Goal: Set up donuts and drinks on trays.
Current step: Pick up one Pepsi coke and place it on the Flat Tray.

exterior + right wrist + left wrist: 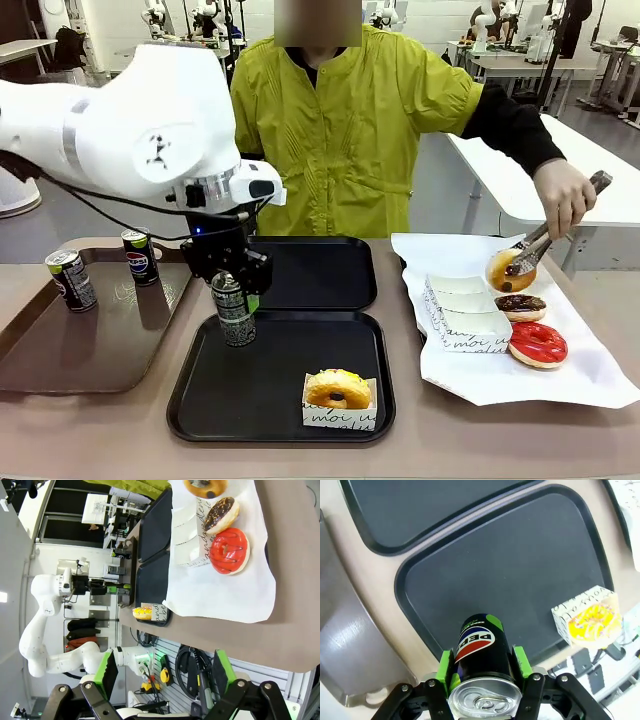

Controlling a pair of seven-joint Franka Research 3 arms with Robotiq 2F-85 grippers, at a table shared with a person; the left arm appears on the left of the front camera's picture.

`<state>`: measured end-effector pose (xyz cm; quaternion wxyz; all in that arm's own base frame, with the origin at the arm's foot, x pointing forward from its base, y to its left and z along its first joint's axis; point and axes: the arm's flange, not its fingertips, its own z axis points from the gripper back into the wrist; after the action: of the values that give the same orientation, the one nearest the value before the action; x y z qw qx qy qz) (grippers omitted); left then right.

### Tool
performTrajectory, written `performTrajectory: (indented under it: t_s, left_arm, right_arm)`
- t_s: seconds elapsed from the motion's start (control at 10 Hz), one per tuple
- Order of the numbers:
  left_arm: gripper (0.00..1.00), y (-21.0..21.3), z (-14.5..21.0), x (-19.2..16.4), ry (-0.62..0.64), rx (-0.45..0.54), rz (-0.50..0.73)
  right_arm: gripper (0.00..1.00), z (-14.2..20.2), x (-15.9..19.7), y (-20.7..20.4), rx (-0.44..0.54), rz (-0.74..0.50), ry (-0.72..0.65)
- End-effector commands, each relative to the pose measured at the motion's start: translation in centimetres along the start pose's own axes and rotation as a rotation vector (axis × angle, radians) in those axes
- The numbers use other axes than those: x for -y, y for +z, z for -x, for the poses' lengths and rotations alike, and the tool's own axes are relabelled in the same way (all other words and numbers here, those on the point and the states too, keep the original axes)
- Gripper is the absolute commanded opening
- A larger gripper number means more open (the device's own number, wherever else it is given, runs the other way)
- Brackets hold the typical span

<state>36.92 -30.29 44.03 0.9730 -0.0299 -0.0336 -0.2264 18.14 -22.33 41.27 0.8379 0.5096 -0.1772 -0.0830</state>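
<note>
My left gripper (234,292) is shut on a slim dark can (233,312), upright over the left part of the near black tray (280,395); whether its base touches the tray I cannot tell. In the left wrist view the green pads (445,666) clamp the can (480,650). A yellow donut in a white box (338,396) sits at that tray's front right. The far black tray (325,272) is bare. Two more cans (70,280) (140,257) stand on the brown tray (90,350). My right gripper (165,672) is open, off the table's side.
On the white paper (590,375) at the right lie small white boxes (462,305), a chocolate donut (520,306) and a red donut (538,344). The person's hand (562,195) holds tongs on a golden donut (503,270) above the paper.
</note>
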Motion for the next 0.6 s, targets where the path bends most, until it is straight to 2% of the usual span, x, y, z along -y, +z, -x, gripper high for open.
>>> performTrajectory:
  t_s: [0.0,0.5]
  left_arm:
    - [0.59,-2.1,0.4,-0.1,-0.005,0.037,-0.035]
    - [0.59,-5.5,-0.7,-1.3,0.016,0.005,-0.037]
  right_arm:
    - [1.00,0.1,0.0,-0.1,0.008,-0.019,0.014]
    - [1.00,0.1,0.0,-0.1,0.008,-0.019,0.014]
